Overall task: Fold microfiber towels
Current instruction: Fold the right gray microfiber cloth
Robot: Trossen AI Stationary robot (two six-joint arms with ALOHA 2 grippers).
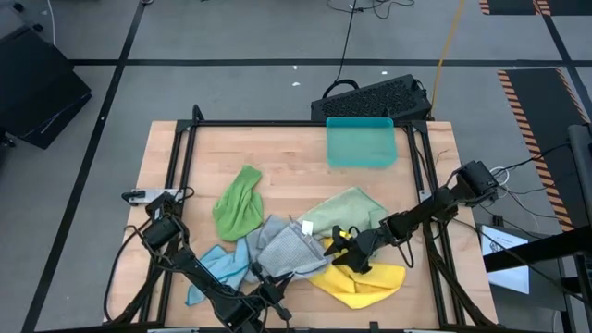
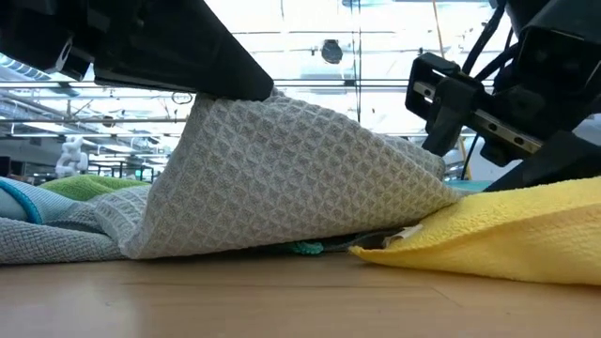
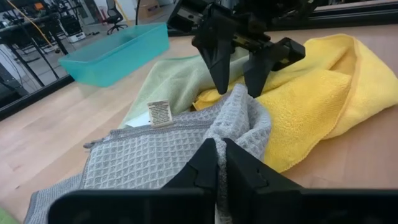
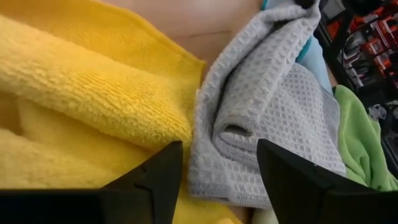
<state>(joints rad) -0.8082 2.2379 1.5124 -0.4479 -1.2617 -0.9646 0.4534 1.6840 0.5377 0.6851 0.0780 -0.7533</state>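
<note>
Barely begun: left gripper (image 3: 217,163) pinching grey towel (image 3: 143,158), right gripper (image 4: 217,171) gaping, all towels unfolded.

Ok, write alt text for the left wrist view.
The left claw is shut on a grey waffle-weave towel, bunching it up. Just beyond, the right claw hangs open, fingertips down over the raised fold, against a yellow towel. A pale green towel and teal tray lie behind.

Wooden table (image 1: 287,153) — teal tray (image 1: 361,143), heaped microfiber towels (image 1: 277,242) lying on it.
</note>
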